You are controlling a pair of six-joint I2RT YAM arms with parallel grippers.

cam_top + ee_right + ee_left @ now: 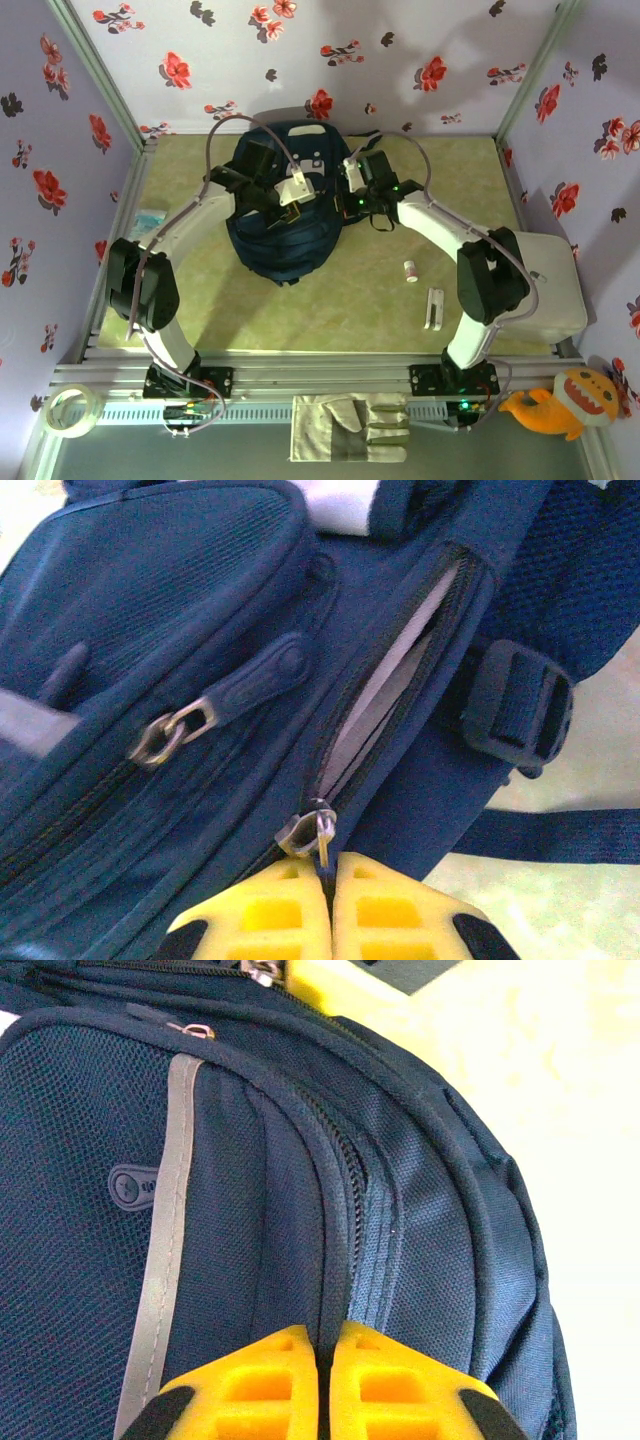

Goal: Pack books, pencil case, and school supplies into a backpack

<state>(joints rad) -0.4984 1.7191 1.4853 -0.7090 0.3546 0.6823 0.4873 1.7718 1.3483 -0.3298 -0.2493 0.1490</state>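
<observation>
On the far left of the table (330, 300), a pale blue packet (150, 222) is being left alone. In the middle, the backpack (285, 245) is being rested flat, and both arms are being reached over it. The left gripper (325, 1352) is being squeezed tight together on the backpack's zip seam (338, 1210), so a fold of dark cloth is being pinched. A little to the right, the right gripper (328, 872) is being pressed together on the metal zipper pull (305, 832). Above that pull the zip is being held partly open. Something pale and flat (385, 695) is being seen inside, and it cannot be told if it is a book or the pencil case. Further right, the tiny white tube (411, 271) and the slim white bar (434, 307) are being left on the table, well apart from the backpack. So the big things are probably packed already. These two small supplies are not yet being put in, and the zip is not yet being closed.
</observation>
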